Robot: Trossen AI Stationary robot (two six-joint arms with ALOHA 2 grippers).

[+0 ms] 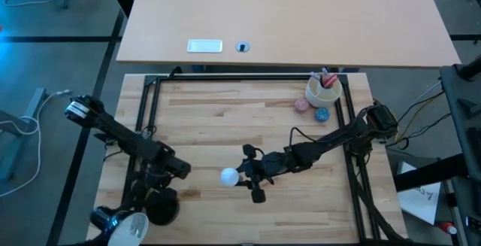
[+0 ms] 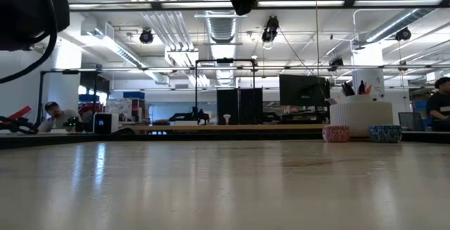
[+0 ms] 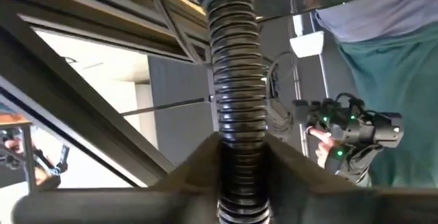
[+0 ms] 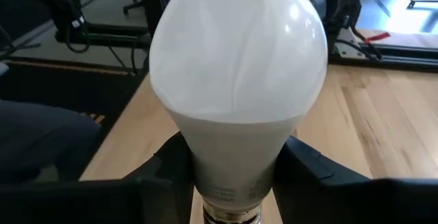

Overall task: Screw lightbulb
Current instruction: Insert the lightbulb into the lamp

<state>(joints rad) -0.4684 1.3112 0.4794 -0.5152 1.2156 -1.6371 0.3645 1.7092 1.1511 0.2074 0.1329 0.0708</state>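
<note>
The white lightbulb (image 1: 229,176) is held above the table's middle by my right gripper (image 1: 248,177), which reaches in from the right; it fills the right wrist view (image 4: 236,53). The black desk lamp stands at the near left on its round base (image 1: 161,210). Its shade (image 1: 126,227) is by the near edge. My left gripper (image 1: 167,169) is shut on the lamp's ribbed gooseneck (image 3: 236,107). The bulb's globe points toward the lamp and stands well apart from it. My left gripper pinches the lamp's ribbed gooseneck (image 3: 236,172) between its two fingers, which lie across it. The lamp's base rests on the table. My right gripper pinches the bulb's narrow neck (image 4: 233,176), just above the screw base, one finger on each side. The fingers come about level from the table's right. The bulb is lifted clear, its globe pointing away from the gripper toward the table's left.
A white cup with pens (image 1: 324,89) stands at the far right, with a pink ball (image 1: 302,104) and a blue ball (image 1: 322,114) beside it. A black frame (image 1: 248,78) borders the wooden top. A person holding a controller (image 3: 349,131) shows beyond the table.
</note>
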